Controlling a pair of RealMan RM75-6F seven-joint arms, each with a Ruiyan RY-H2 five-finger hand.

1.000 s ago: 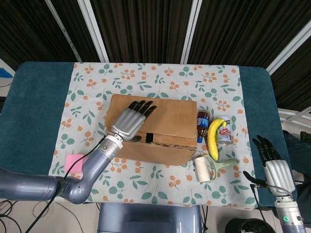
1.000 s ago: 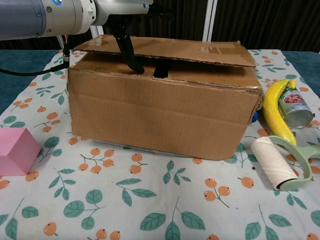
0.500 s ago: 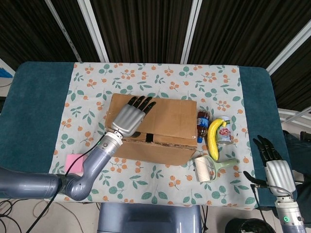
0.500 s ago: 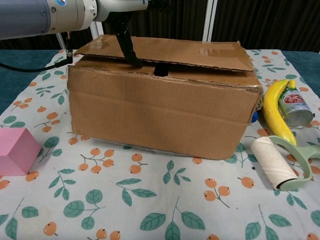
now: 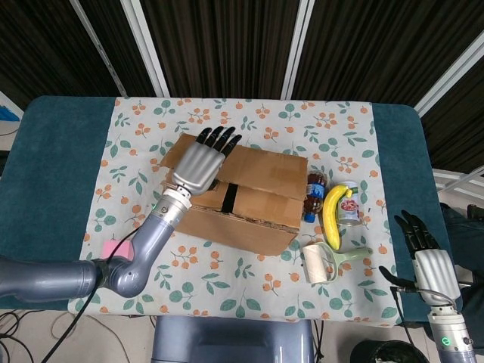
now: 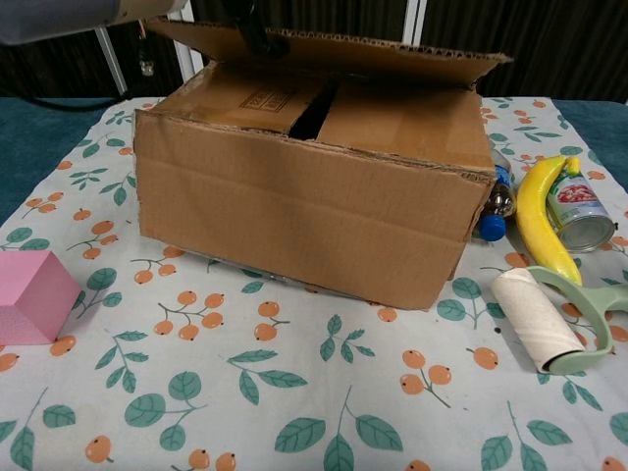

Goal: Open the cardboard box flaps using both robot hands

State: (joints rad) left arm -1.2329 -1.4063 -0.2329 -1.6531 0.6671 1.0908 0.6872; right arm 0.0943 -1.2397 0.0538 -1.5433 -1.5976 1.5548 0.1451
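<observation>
Your cardboard box point(image 5: 242, 204) sits at the centre of the head view, plain brown and turned slightly askew on the bench. Its far long flap point(image 6: 334, 44) is lifted, reaching across the top of the chest view, with dark fingers hooked under its left end. Beneath it you can see the two inner flaps point(image 6: 324, 108) lying nearly flat, a dark gap running between them.
</observation>
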